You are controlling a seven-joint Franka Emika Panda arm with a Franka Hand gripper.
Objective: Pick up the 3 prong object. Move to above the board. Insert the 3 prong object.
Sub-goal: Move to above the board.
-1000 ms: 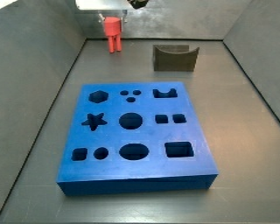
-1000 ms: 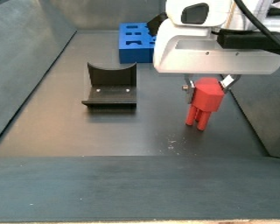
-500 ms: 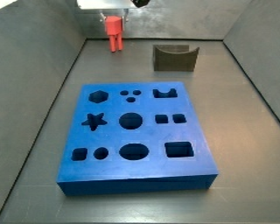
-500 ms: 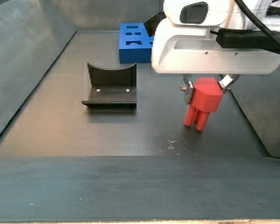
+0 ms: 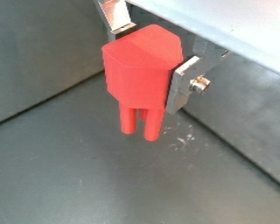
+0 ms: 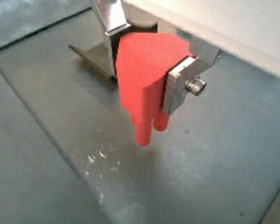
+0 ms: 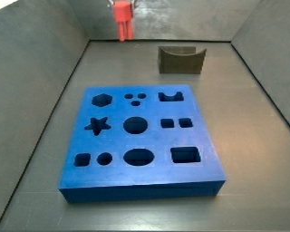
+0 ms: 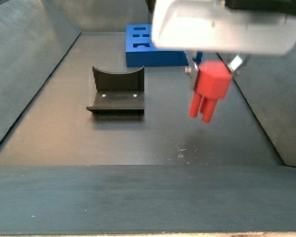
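My gripper (image 5: 146, 54) is shut on the 3 prong object (image 5: 140, 74), a red-orange peg held upright with its prongs pointing down. It hangs clear above the grey floor in both wrist views (image 6: 146, 79). In a side view the peg (image 7: 120, 18) is high at the far end of the tray, well behind the board (image 7: 140, 138). In a side view (image 8: 210, 89) it hangs below the white gripper body (image 8: 225, 23). The board (image 8: 148, 43) is a thick blue block with many shaped cutouts, three small holes among them.
A dark olive-brown U-shaped block (image 7: 180, 59) stands on the floor between the peg and the board's far right corner; it also shows in a side view (image 8: 115, 90). Grey tray walls (image 7: 39, 100) rise on all sides.
The gripper has risen with the peg in it. The peg has lifted off the floor and now hangs higher in both side views.
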